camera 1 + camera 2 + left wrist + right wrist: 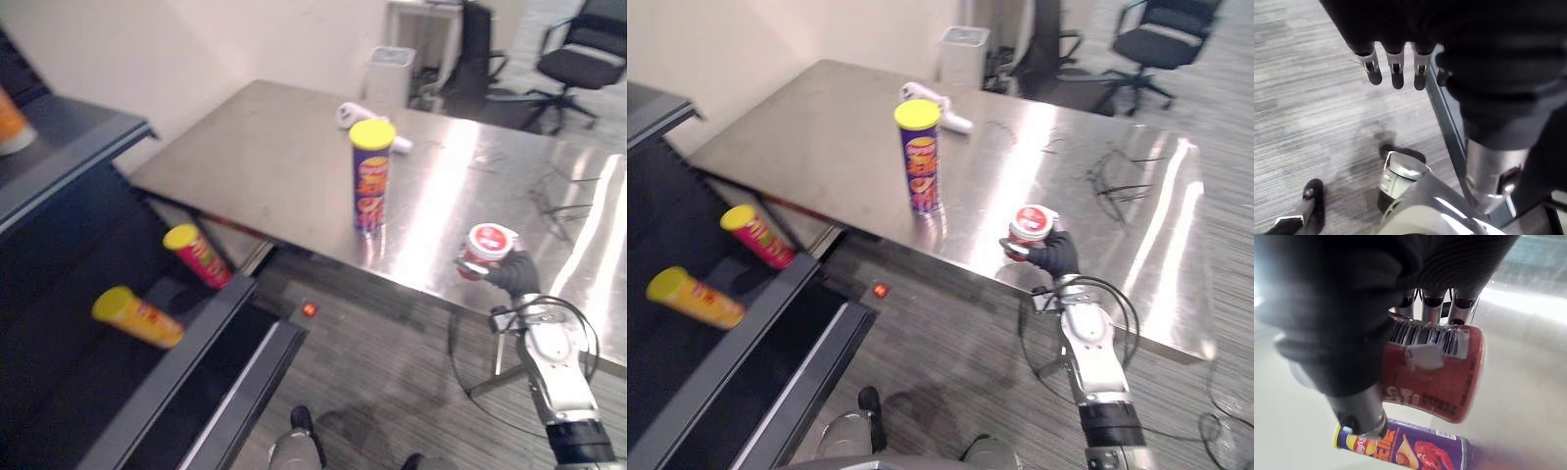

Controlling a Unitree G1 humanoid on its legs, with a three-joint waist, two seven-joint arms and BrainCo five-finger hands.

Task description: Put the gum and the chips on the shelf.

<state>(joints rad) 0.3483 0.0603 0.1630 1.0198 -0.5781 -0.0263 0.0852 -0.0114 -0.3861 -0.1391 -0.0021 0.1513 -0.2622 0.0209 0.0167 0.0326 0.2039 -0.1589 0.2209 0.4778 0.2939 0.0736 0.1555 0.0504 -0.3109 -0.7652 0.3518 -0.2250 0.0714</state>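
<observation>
A red gum tub (pixel 487 245) with a white lid is held in my right hand (pixel 514 274) at the near edge of the steel table (pixel 265 166). In the right wrist view the fingers (pixel 1432 301) and thumb curl round the tub (pixel 1440 377), which is tilted. A tall purple chips can (pixel 371 181) with a yellow lid stands upright on the table, to the left of that hand and apart from it. The dark shelf unit (pixel 196 352) stands at the left. My left hand (pixel 1396 63) hangs over the floor beside the shelf frame, fingers straight and holding nothing.
Two chips cans stand on the shelf: a red one (pixel 199 257) and a yellow one (pixel 139 317). A white object (pixel 345 114) lies on the table behind the purple can. A small red thing (pixel 310 309) is on the floor. A bin (pixel 390 73) and office chairs (pixel 578 59) stand beyond the table.
</observation>
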